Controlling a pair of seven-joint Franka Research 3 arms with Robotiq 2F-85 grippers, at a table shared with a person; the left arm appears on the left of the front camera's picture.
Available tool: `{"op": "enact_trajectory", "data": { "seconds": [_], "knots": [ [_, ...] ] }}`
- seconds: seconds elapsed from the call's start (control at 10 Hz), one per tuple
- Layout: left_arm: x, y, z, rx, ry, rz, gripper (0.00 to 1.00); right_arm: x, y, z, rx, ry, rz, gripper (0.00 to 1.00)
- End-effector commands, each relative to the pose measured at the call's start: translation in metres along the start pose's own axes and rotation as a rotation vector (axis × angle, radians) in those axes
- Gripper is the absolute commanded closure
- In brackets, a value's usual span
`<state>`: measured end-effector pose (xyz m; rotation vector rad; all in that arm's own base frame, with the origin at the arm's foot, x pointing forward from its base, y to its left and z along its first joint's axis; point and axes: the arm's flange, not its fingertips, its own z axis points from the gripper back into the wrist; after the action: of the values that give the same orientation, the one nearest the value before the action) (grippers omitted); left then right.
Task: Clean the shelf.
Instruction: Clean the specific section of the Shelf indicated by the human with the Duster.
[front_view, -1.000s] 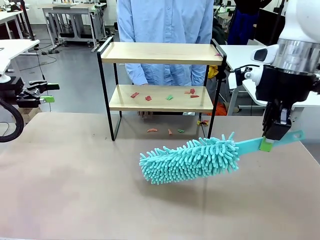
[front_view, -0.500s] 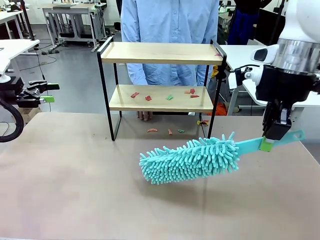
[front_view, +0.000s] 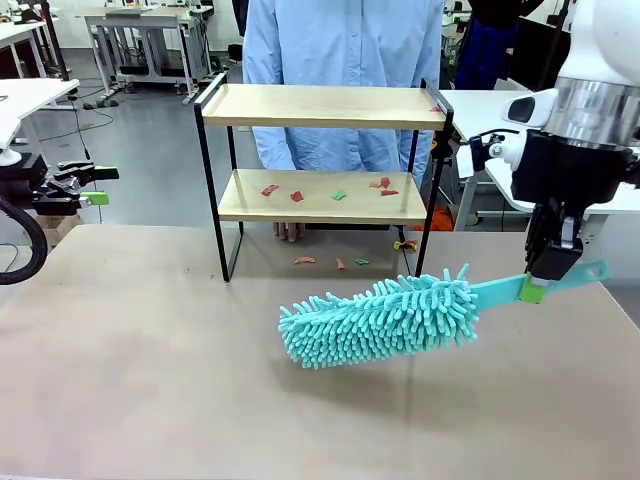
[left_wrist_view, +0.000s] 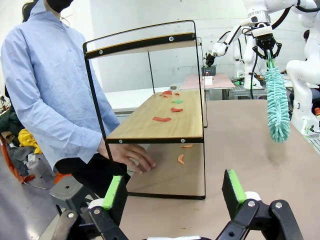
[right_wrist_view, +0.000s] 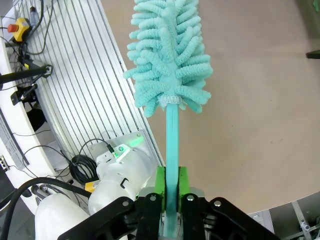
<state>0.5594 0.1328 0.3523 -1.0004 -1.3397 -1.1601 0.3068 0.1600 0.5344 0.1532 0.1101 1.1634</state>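
- Two light wooden boards in a thin black frame make up the shelf, which stands on the far half of the bench, just in front of the person in a light blue shirt.
- Several small red and green scraps lie scattered on the lower board, and a few more scraps lie on the bench under it. The top board has a small red scrap at its right end.
- One hand of the person rests flat on the bench behind the shelf's lower board.
- The right jaws are clamped tight on the flat handle of a teal microfibre duster, green pads pressed on either side of it.
- The duster is held nearly level over the bench on the robot's side of the shelf, its fluffy head pointing to the robot's left, near the shelf's front right leg but apart from it.
- The left jaws, at the left edge of the bench and well apart from the shelf, gape fully with nothing between the green pads.
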Motion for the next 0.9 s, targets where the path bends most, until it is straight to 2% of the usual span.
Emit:
{"op": "enact_trajectory", "data": {
  "seconds": [0.0,0.4,0.8],
  "knots": [
    [0.003,-0.002,-0.001,0.001,-0.004,-0.012,0.00,0.000,-0.001,0.004,0.001,0.001,-0.006,0.87],
    [0.003,-0.002,-0.001,0.001,-0.004,-0.012,0.00,0.000,0.000,0.000,0.000,0.000,0.000,0.87],
    [0.003,-0.002,-0.001,0.001,-0.004,-0.012,0.00,0.074,0.021,-0.037,-0.054,-0.158,-0.284,0.87]
  ]
}}
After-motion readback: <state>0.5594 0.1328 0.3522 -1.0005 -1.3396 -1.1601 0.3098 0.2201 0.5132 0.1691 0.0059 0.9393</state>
